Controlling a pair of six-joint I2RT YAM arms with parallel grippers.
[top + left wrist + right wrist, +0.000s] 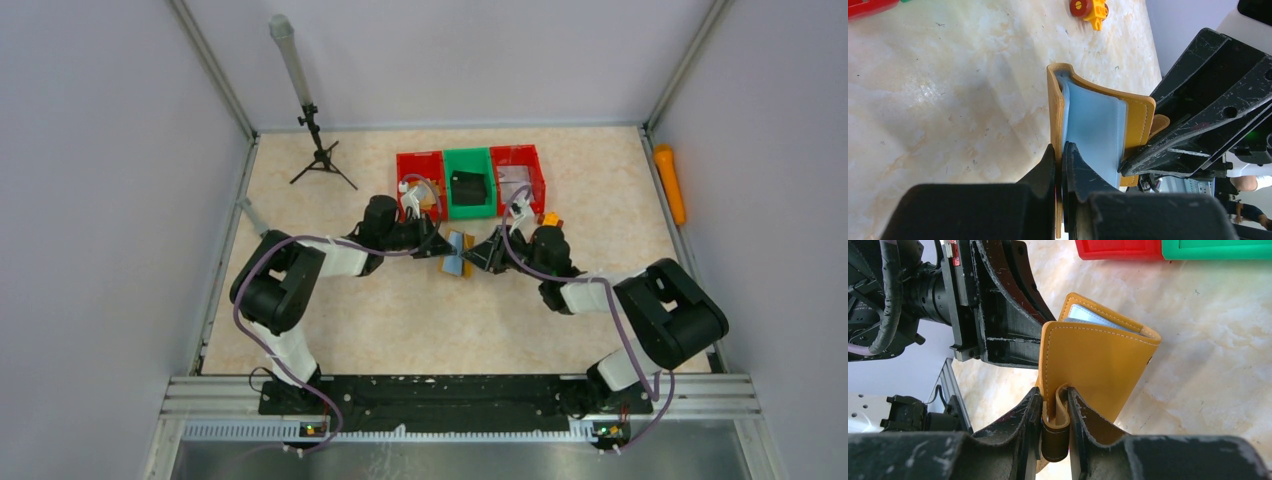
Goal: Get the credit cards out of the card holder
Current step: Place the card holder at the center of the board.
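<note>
The mustard-brown card holder hangs partly open above the table between both arms. My left gripper is shut on one cover of the card holder, its fingers pinching the leather edge. Pale blue-grey sleeves show inside. From the other side my right gripper is partly open at the card holder, around the other cover's folded side tab. In the top view the left gripper and right gripper meet at the wallet. The credit cards are hidden.
Behind the arms stand a red bin, a green bin holding a black object, and another red bin. A yellow toy block with red ends lies near the right arm. A small tripod stands back left.
</note>
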